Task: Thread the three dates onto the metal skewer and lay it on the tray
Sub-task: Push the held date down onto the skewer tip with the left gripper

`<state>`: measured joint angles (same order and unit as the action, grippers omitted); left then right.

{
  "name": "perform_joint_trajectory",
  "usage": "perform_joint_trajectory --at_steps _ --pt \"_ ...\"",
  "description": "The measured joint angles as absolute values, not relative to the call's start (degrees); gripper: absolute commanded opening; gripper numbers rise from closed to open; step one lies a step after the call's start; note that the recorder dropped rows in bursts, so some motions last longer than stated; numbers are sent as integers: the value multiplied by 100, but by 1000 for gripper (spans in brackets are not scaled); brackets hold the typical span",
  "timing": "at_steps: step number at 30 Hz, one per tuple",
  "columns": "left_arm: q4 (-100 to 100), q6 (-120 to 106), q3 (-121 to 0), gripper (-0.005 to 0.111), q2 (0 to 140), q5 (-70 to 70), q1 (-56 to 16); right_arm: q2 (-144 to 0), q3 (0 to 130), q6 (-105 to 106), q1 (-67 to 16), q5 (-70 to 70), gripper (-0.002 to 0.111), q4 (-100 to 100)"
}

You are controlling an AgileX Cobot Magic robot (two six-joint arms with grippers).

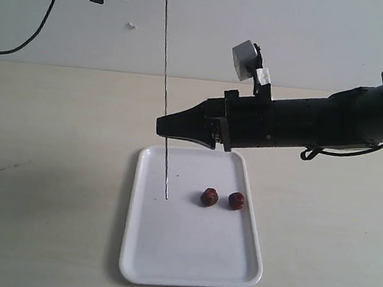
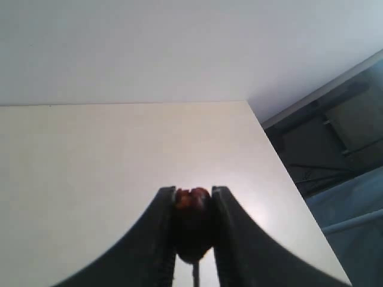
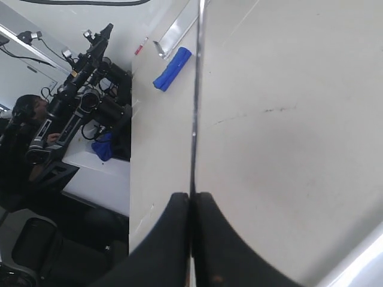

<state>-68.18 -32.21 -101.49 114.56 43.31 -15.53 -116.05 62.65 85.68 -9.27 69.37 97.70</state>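
One date [image 2: 192,216], left wrist view only

The dates [image 1: 209,197] are dark reddish-brown, the tray [image 1: 184,271] white, the skewer [image 1: 166,89] dark grey, the tabletop [image 1: 50,169] pale beige, the left pincer [image 2: 192,192] and right pincer [image 3: 191,197] black.

Thin dark grey metal skewer [image 1: 166,78] standing near upright, pinched in my right claw [image 3: 191,197], lower tip over the flat white tray [image 1: 184,267], two wrinkled red-brown dates [image 1: 209,197] side by side on it, third date [image 2: 192,224] clamped in my left claw [image 2: 193,191]
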Motion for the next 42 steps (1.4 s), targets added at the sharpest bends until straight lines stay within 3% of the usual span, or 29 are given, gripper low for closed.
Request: perform_joint_trajectory --at_steps 8,13,30,37,42 --pt "-6847 -3397 -10149 21 11456 4303 -1567 -11614 6356 8568 -927 6927 0 9769" --pt "-6833 -3401 -10149 42 11456 4353 -1567 -11614 6370 8581 -927 6927 0 9800" --pt "-6808 -3411 -10149 40 11456 4400 -1593 -11614 6403 8636 -927 6927 0 9910" --pt "-6986 -3579 -10149 59 11456 4279 -1593 -11614 6403 8636 -927 6927 0 9910" --pt "-7333 -3867 -10149 61 11456 4258 -1571 -11614 6403 8636 -927 6927 0 9910"
